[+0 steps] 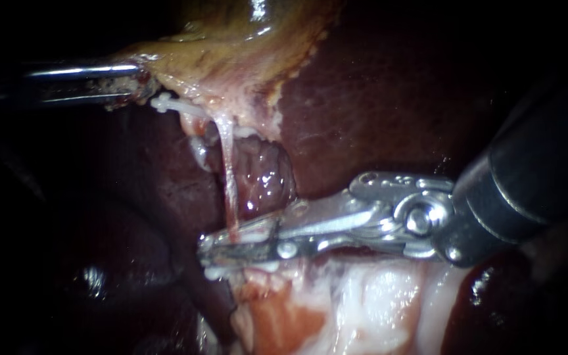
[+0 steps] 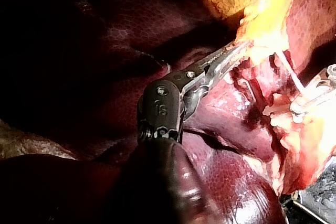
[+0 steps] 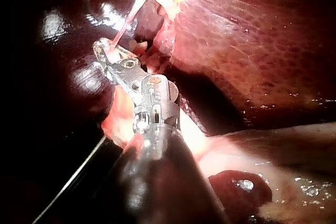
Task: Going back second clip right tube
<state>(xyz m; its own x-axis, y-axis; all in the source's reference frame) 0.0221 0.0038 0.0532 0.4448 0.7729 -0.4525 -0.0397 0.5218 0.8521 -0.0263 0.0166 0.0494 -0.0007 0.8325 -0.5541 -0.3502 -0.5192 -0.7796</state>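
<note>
My left instrument [image 1: 133, 82] has its jaws clamped on the yellowish edge of the gallbladder [image 1: 231, 39], lifting it over the dark liver [image 1: 376, 98] so the thin right tube [image 1: 227, 164] hangs stretched below. My right instrument [image 1: 235, 246] has its jaws slightly apart around that tube's lower end, a white clip [image 1: 241, 268] lying closed just under them and another clip [image 1: 169, 104] higher up, beside the gallbladder. I judge the clip placed and the retreat in hand: next, draw the jaws straight back without snagging tube or clip.
</note>
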